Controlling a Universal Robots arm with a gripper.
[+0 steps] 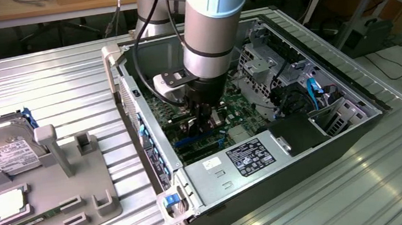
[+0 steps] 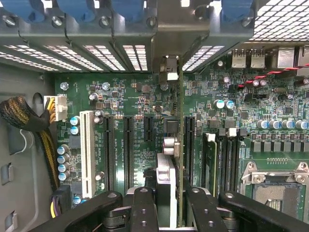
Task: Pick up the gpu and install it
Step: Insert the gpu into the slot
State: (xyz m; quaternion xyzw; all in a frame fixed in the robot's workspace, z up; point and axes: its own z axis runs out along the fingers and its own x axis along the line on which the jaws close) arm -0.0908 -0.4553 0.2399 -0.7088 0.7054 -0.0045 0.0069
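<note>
The gripper (image 2: 172,195) is partly closed on the gpu (image 2: 166,169), held edge-on just over the motherboard (image 2: 130,96). I judge the card must stay upright and in line with the slot (image 2: 189,145), with the push straight and gentle.

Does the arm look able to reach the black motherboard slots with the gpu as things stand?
Probably yes. The end effector grips the gpu edge-on above the black slots. Nothing lies across them, and the braided cable sits off to the side.
</note>
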